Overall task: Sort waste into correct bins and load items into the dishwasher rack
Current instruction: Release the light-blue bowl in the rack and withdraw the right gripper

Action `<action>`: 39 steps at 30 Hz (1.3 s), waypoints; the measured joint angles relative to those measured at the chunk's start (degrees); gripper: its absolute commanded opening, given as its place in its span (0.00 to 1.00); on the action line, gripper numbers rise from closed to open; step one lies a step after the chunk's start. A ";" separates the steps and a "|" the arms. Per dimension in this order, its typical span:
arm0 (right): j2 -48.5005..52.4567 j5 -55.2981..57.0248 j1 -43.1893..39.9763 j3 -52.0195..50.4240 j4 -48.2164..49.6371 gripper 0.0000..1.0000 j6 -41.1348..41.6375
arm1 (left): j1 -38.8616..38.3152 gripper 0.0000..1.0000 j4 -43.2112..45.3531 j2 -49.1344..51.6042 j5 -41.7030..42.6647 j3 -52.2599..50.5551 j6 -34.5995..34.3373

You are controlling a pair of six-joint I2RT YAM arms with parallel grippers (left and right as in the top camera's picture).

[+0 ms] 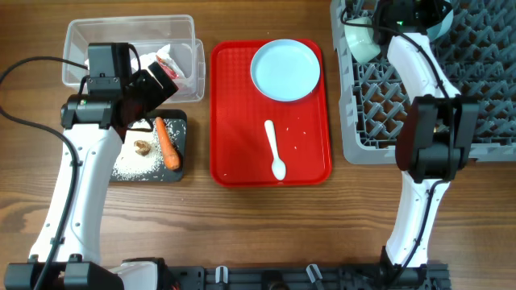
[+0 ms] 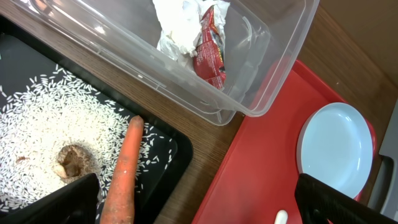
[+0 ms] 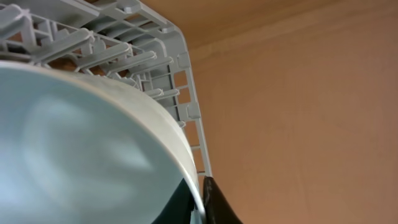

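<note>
My left gripper (image 1: 157,89) (image 2: 205,205) is open and empty, hovering over the gap between the black tray (image 1: 182,172) (image 2: 168,149) and the clear tub (image 1: 97,32) (image 2: 261,106). The tray holds rice (image 1: 133,161) (image 2: 37,124), a carrot (image 1: 167,143) (image 2: 124,168) and a brown scrap (image 1: 143,147) (image 2: 71,162). The tub holds crumpled paper with a red wrapper (image 1: 169,64) (image 2: 199,37). My right gripper (image 1: 372,22) (image 3: 200,199) is shut on the rim of a pale bowl (image 1: 361,42) (image 3: 74,155) at the grey rack's (image 1: 484,97) (image 3: 124,50) far left corner. The yellow cup is out of view.
A flat red serving tray (image 1: 234,121) (image 2: 249,174) lies between the bins and the rack. It carries the pale-blue plate (image 1: 285,70) (image 2: 336,149) and the white spoon (image 1: 274,149) (image 2: 281,216).
</note>
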 measured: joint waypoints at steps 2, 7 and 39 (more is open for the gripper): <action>0.00 0.31 0.35 0.00 0.07 0.04 -0.68 | 0.00 1.00 -0.02 0.00 0.00 0.00 0.00; 0.37 1.70 0.81 -0.02 5.55 0.04 -3.02 | 0.00 1.00 -0.02 0.00 0.00 0.00 0.00; 1.60 4.00 5.35 -0.04 6.86 0.87 -9.16 | 0.00 1.00 0.00 0.00 0.02 0.00 -0.17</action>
